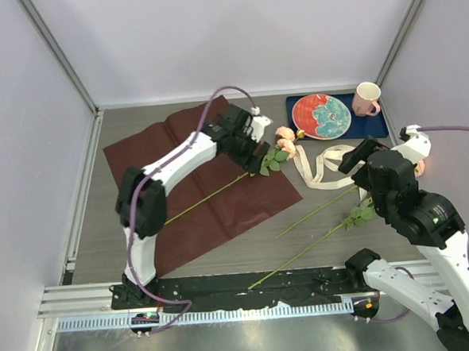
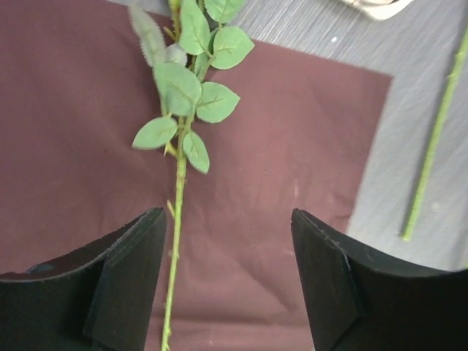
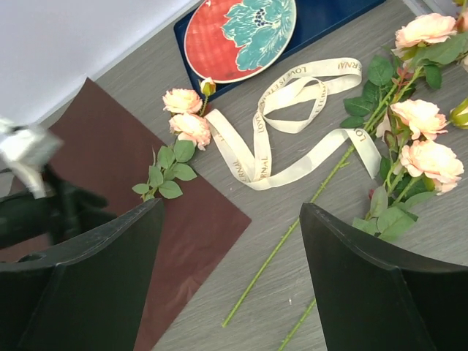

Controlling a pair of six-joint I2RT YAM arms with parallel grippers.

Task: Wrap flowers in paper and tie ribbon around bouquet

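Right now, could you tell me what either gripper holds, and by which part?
Nothing: left gripper and right gripper stand open; the rose stem lies free on the paper.

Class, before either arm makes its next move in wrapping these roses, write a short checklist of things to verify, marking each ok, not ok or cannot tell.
1. Large dark red paper sheet lies spread on the table: ok.
2. One long-stemmed peach-pink rose lies on the paper: ok.
3. Left fingers open, not clamping that stem: ok.
4. Right fingers open and empty: ok.
5. Remaining peach-pink roses on the paper: not ok, they lie on bare table.
6. Cream fabric ribbon free of stems: not ok, one stem crosses it.
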